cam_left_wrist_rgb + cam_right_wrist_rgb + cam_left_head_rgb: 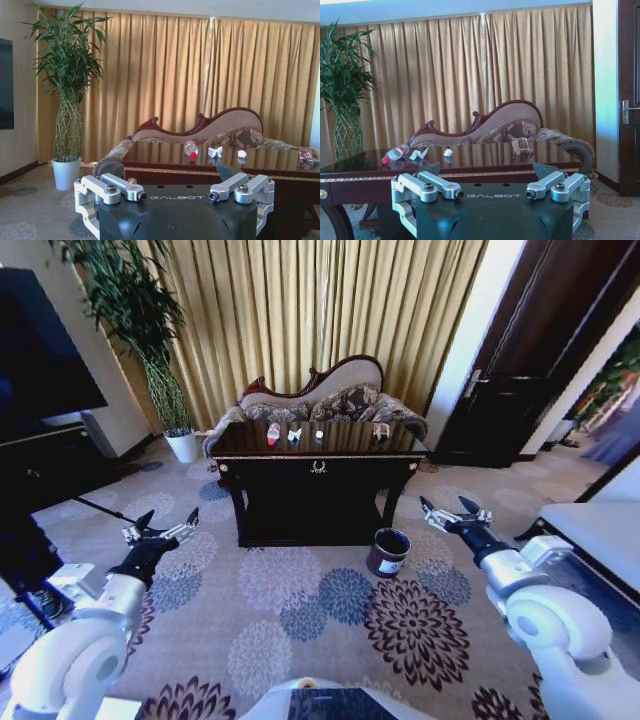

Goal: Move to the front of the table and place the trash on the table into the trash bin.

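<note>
Reaching forward at either side, left pincer (163,530) and right pincer (452,512) gape wide, empty, short of the table (318,454).

One surface (318,455) of dark glossy wood stands ahead, and four pieces of trash lie on it in a row. One is a clear plastic bottle (273,433) with a red label. Two are crumpled white paper bits, a larger one (295,434) just beside the bottle and a smaller one (319,433) near it. One is a reddish snack packet (380,431), well apart from the rest. One dark round trash bin (387,552) sits on the carpet. Two tools are raised, the left tool (166,528) and the right tool (453,510), each with its two fingers spread.
</note>
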Available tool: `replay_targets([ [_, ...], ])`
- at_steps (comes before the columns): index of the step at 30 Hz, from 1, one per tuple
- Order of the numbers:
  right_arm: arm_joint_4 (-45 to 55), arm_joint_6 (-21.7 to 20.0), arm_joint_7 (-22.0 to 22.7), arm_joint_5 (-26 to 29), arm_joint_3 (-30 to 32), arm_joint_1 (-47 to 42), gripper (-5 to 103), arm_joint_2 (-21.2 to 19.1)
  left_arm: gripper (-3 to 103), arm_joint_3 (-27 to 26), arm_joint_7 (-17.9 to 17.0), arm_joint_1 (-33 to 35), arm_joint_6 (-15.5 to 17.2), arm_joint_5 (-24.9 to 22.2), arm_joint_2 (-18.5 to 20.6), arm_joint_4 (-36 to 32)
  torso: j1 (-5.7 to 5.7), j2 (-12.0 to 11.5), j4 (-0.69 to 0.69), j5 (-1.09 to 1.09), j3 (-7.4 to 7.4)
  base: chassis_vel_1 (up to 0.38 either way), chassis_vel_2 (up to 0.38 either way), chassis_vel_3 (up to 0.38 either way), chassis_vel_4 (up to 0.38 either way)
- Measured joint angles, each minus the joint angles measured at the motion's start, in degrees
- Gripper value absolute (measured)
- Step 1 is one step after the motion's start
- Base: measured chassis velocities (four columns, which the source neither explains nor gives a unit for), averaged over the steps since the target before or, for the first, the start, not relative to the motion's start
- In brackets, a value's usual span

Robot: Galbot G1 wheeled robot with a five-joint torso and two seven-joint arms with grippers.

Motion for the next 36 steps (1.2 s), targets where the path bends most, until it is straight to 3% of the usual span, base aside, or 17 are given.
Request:
replay_targets([
  [36, 0.1, -0.1, 0.0, -0.2, -0.1, 0.4, 100, 0.2, 100, 1.4, 1.2, -0.9, -0.2, 1.2, -0.8, 0.0, -0.02, 0.0, -0.02, -0.01, -0.01, -0.112, 0.111, 0.112, -0.117],
])
